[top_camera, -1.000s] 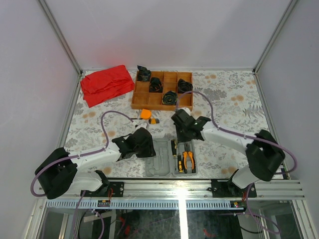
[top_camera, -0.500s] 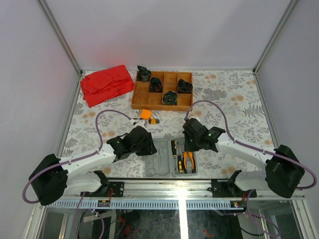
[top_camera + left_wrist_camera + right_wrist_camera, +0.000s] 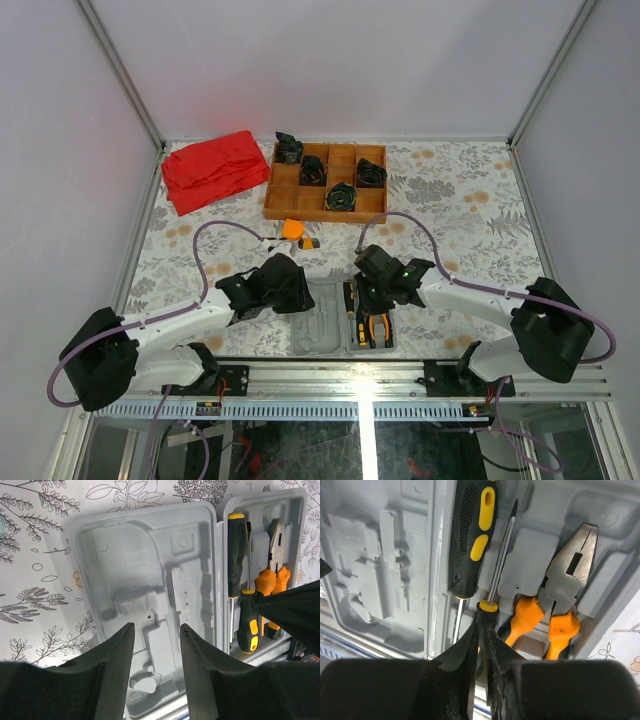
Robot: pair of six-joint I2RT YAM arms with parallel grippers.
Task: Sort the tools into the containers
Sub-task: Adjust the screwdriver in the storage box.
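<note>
Right gripper (image 3: 481, 617) closed to a slit, tips on the yellow collar of the thin screwdriver (image 3: 488, 606). Its handle is hidden under the fingers, so I can't tell if it's pinched. To its left is the black-and-yellow screwdriver (image 3: 470, 535) in its recess, pointing the opposite way. To its right are the orange-handled pliers (image 3: 560, 585). All three sit in the right half of the open grey case (image 3: 380, 555).

Left gripper (image 3: 156, 630) partly open, hovering over the case's left half.

Farther out on the floral table (image 3: 470, 210): orange tape measure (image 3: 292, 229) with a small yellow-grey piece (image 3: 311, 242) just beside it. Beyond those are the wooden tray (image 3: 272, 190) with black coiled bundles (image 3: 341, 196), and a red cloth (image 3: 213, 168).
</note>
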